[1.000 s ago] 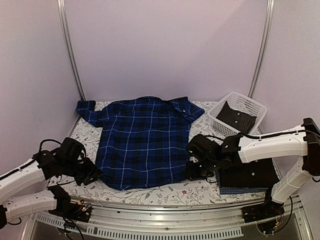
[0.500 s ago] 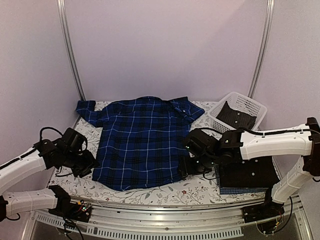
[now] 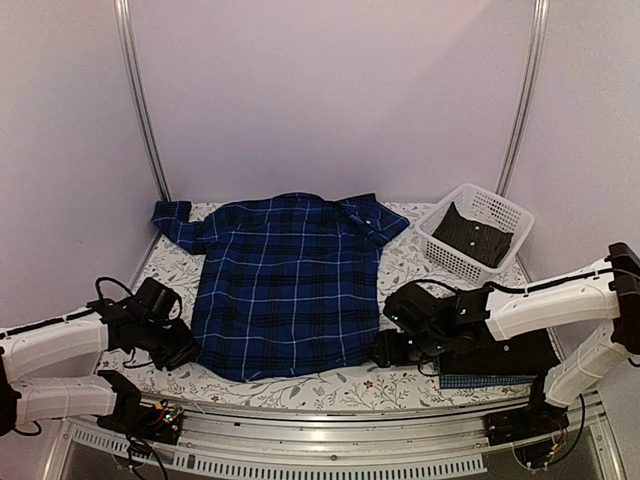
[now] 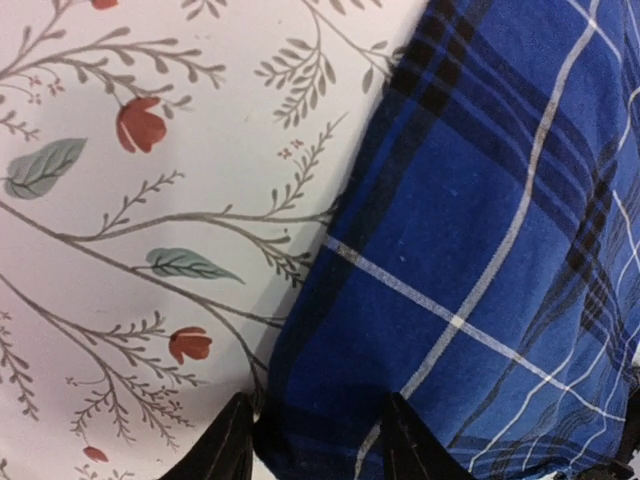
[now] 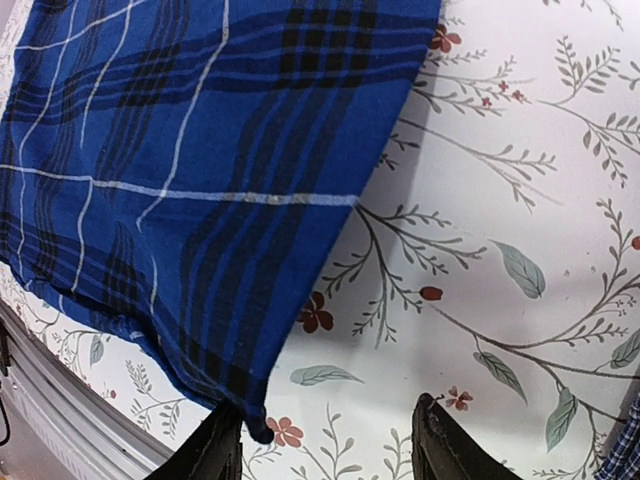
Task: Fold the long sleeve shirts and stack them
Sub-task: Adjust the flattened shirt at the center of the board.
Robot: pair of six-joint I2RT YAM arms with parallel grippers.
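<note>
The white basket (image 3: 507, 214) holds a black shirt (image 3: 472, 236); my left gripper (image 4: 316, 442) and right gripper (image 5: 326, 446) stand parted, empty, beside the plaid shirt (image 3: 285, 290).

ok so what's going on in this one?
Both arms are at a dark blue plaid button-up shirt spread flat on the floral tablecloth. The left gripper and the right gripper each sit at a near hem corner, jaws open, nothing lifted. A folded black shirt lies on a blue check one by the right arm; another dark garment sits in the white plastic lattice basket.
</note>
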